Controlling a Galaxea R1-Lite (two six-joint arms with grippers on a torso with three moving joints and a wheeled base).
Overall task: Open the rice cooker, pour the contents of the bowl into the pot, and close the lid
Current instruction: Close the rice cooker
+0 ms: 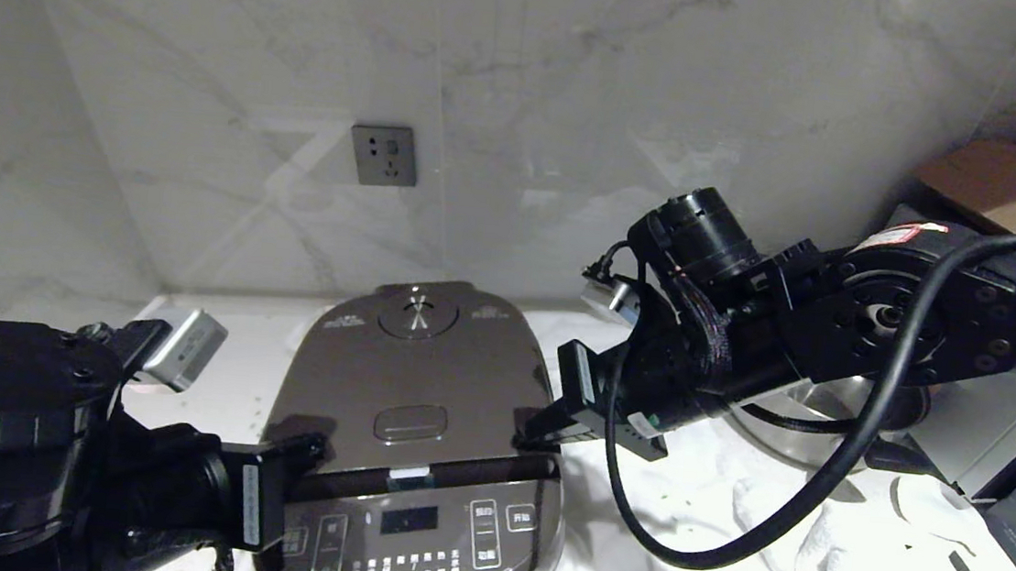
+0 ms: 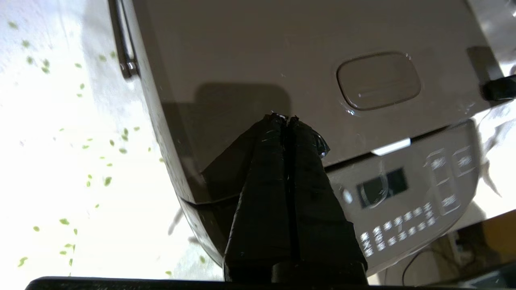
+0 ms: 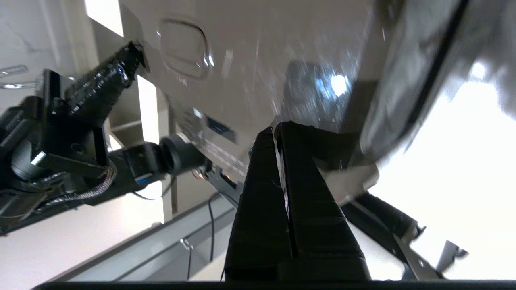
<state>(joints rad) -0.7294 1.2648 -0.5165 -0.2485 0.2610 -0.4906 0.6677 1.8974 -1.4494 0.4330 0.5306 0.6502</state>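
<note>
On counter: rice cooker [image 1: 418, 425], lid [image 1: 413, 369] nearly down; green bits [image 2: 86, 145] beside.

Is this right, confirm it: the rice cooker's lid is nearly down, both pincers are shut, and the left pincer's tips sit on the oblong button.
Not quite. In the left wrist view the left pincer is shut, but its tips rest on plain lid surface beside the oblong button, not on it. The rest stands: the rice cooker is nearly closed, and the right pincer is shut too.
</note>
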